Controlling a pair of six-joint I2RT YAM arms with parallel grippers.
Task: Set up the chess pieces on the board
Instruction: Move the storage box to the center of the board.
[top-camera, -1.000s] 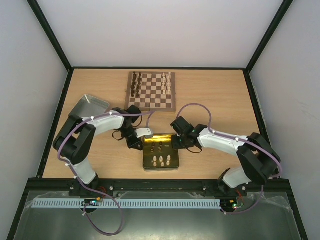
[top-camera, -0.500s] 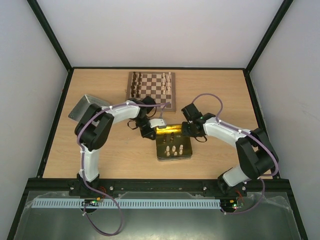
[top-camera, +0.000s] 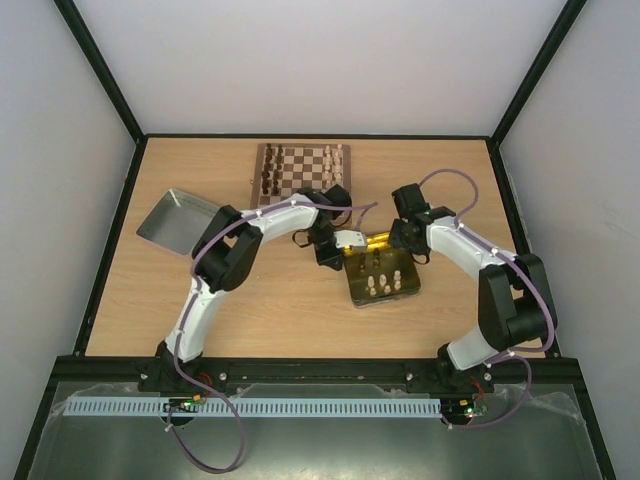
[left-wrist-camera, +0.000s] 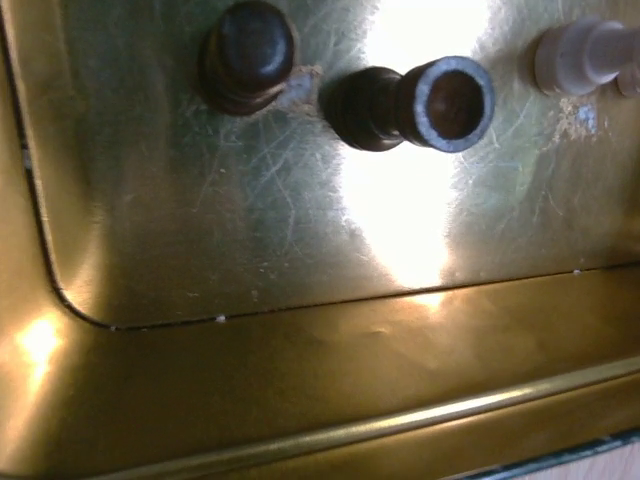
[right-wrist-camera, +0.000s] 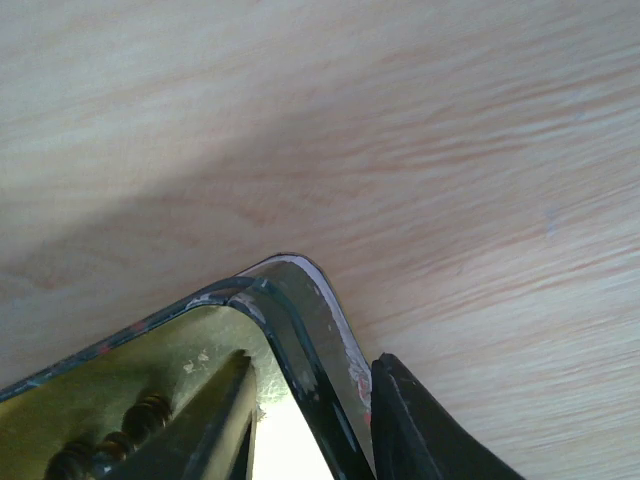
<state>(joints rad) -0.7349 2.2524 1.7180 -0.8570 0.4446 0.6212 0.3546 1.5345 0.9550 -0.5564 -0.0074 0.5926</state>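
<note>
near the middle, the gold tin tray (top-camera: 392, 302) sat on the worktop (top-camera: 250, 315) with loose chess pieces (top-camera: 385, 283) in it, cream ones nearer and dark ones behind. the left wrist view showed one dark piece (left-wrist-camera: 410, 100) toppled on its side beside an upright one (left-wrist-camera: 248, 50). these looked light, hard and smooth, easy to tip or roll on the slick tin. a pinch across the narrow waist, from above, seemed safest.

the left arm stretched far across to the tray's left far corner, its left claw (top-camera: 345, 240) pressed together. whether the rim lay in it i could not tell. the right arm was bent back on itself, its right claw (right-wrist-camera: 315, 358) astride the tray's far right corner (right-wrist-camera: 300, 300), one finger inside and one outside. whether it pinched was unclear.

beyond lay the board (top-camera: 300, 205), with dark and cream pieces already standing on it.
</note>
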